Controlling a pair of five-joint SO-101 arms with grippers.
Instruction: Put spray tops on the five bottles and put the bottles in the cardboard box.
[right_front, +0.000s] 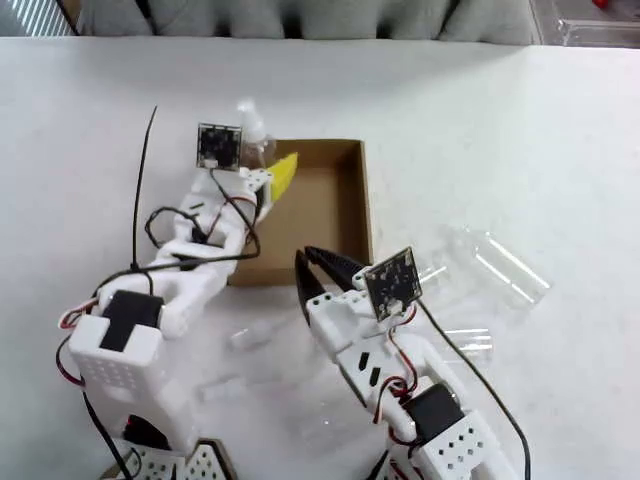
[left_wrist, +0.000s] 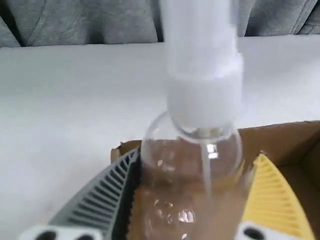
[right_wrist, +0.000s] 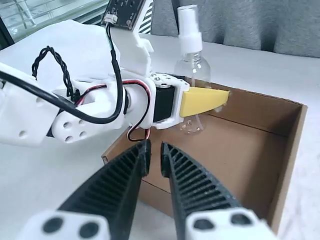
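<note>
A clear bottle (left_wrist: 192, 150) with a white spray top (left_wrist: 202, 90) stands upright between the grey and yellow fingers of my left gripper (left_wrist: 195, 157), which is shut on it. The bottle (right_wrist: 192, 65) hangs just over the far left corner of the cardboard box (right_wrist: 295, 130). From above, my left gripper (right_front: 270, 165) and the bottle (right_front: 255, 135) sit at the box's (right_front: 365, 200) far left corner. My right gripper (right_front: 303, 256) is at the box's near edge, its black fingers (right_wrist: 125, 175) closed to a thin slit with nothing between them.
Several clear bottles (right_front: 500, 265) lie on the white table to the right of the box, one (right_front: 465, 340) beside my right arm. Small clear parts (right_front: 250, 338) lie in front of the box between the arms. Grey fabric (right_front: 300, 15) lines the far edge.
</note>
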